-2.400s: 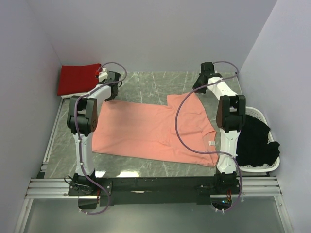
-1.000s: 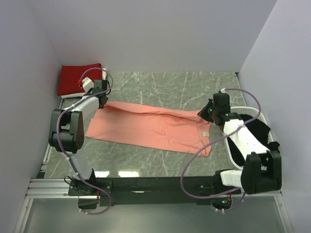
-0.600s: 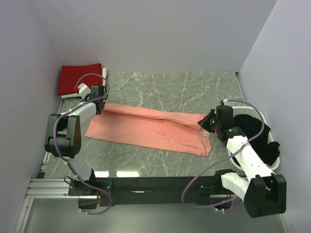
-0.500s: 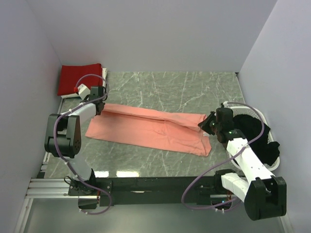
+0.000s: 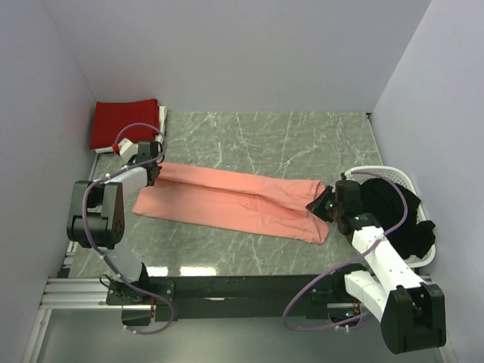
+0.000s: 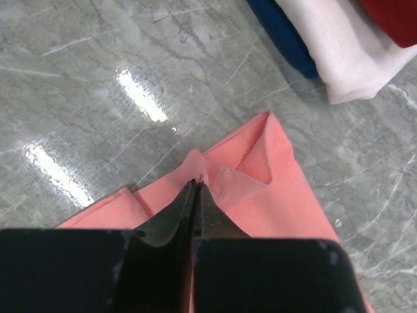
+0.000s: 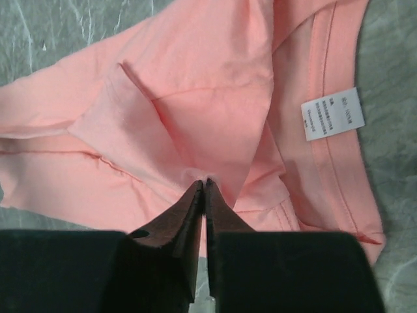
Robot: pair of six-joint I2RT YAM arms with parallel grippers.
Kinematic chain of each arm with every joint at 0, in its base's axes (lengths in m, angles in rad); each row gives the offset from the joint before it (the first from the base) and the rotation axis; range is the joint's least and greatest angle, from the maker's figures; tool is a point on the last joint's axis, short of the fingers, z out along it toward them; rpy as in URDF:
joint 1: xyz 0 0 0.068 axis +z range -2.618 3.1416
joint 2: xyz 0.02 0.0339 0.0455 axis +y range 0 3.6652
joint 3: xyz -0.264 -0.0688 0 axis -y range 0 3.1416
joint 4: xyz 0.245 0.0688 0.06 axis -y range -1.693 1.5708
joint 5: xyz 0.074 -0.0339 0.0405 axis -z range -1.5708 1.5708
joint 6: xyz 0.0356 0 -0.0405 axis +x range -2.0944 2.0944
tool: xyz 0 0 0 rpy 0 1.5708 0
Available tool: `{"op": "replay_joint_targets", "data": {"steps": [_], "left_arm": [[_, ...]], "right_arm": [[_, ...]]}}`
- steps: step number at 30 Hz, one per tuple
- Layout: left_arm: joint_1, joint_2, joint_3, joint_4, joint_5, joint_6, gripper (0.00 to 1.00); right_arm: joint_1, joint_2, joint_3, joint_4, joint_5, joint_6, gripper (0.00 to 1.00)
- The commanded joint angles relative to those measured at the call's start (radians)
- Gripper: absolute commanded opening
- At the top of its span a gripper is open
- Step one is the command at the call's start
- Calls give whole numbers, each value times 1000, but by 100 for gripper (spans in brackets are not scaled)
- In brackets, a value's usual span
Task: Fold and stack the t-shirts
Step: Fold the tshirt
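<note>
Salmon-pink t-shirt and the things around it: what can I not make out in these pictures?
- Top view: the right arm covers part of the black t-shirt in the basket; garment count unclear.
- Right wrist view: the label on the salmon-pink t-shirt is too small to read.
- Left wrist view: the white cloth and blue cloth are cut off by the top edge.

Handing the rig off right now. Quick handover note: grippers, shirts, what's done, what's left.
Left gripper: shut on the pink shirt, at its left end.
Right gripper: shut on the same shirt, at its right end.
Pink shirt: a long folded band lying between the two grippers.
Red shirt: folded, far left corner, on top of a white shirt.
Black shirt: unfolded, in the basket on the right.
Done: red and white stacked; pink folded lengthwise.
Left: finish folding pink, stack it, then the black one.
</note>
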State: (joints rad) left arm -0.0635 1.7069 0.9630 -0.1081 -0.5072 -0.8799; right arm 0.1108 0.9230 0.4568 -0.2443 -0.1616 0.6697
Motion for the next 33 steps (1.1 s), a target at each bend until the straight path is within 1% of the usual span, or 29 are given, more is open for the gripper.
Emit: {"op": "replay_joint_targets", "data": {"steps": [1,2,3,4,5,6,8,11,14,15,16,18,23,29,33], "left_arm": [[22,-64,-30,59,19,-21,8],[28,-81,-43,61,30,-22,12],[34,-95,-52,65,30,-30,19],[43,-110,-64,73,29,-33,31],[47,-128,-87,82,29,-33,49],[48,-163,-96,94,35,-28,51],[48,-193,-107,100,44,-24,54],[44,-242,-110,100,91,-28,57],[19,-262,-112,100,122,-30,57],[7,-268,-112,100,122,-25,57],[-21,-274,-116,102,115,-27,57],[-44,-288,-127,137,125,-28,57],[-107,-274,-155,188,200,-28,58],[-163,-240,-159,222,269,-8,58],[-190,-231,-158,225,280,2,57]], "right_arm": [[-3,-35,-26,40,-50,1,15],[-5,-39,-29,36,-61,-4,25],[-3,-59,-32,30,-68,-8,32],[-5,-73,-32,19,-76,-10,39],[-5,-90,-29,8,-78,-18,51],[-3,-117,-18,-7,-78,-22,55],[-3,-133,-6,-13,-60,-31,59],[-3,-92,40,10,-47,-36,59],[24,25,135,36,-9,-45,58],[38,84,155,42,28,-51,58],[50,114,177,52,49,-62,58],[75,208,233,62,88,-68,58],[113,431,339,94,96,-108,58],[213,555,364,142,131,-113,59],[247,599,350,178,108,-104,59]]}}
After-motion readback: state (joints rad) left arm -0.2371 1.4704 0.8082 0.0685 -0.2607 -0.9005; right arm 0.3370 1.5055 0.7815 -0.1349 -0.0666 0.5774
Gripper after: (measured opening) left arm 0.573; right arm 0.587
